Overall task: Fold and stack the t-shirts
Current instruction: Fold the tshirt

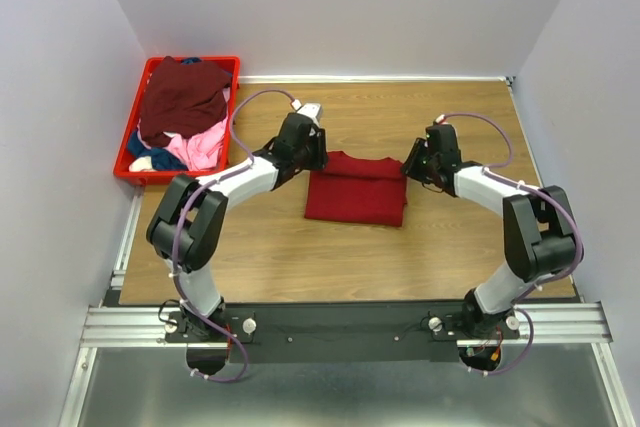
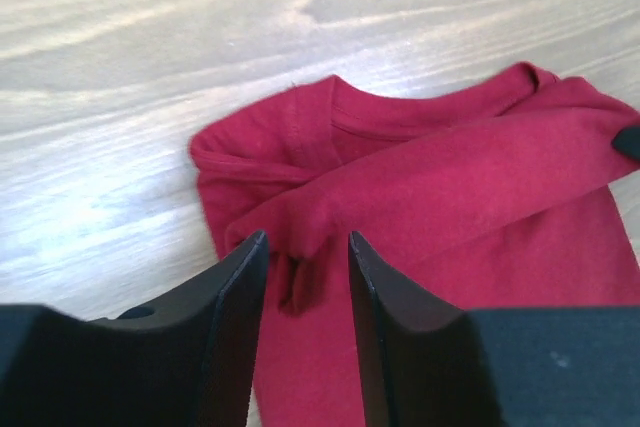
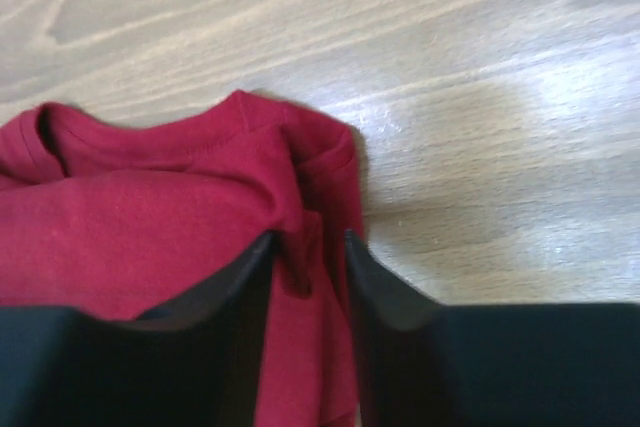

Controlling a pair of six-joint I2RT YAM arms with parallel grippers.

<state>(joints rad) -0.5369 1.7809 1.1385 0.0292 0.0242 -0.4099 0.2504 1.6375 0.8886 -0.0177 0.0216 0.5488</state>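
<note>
Your left gripper [image 2: 307, 242] is open near a fold of the bright red round-necked cloth t-shirt [image 2: 480, 177] at its left edge; your right gripper [image 3: 305, 239] is open near the opposite edge. That shirt lies folded on the wooden tabletop [image 1: 450, 247], apart from the red plastic crate [image 1: 140, 177].

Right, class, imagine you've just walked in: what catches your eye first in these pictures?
A red t-shirt lies part-folded mid-table, with the left claw and right claw each open near one of its far corners. At the table's far left corner, a red crate holds a heap topped by a maroon t-shirt.
</note>
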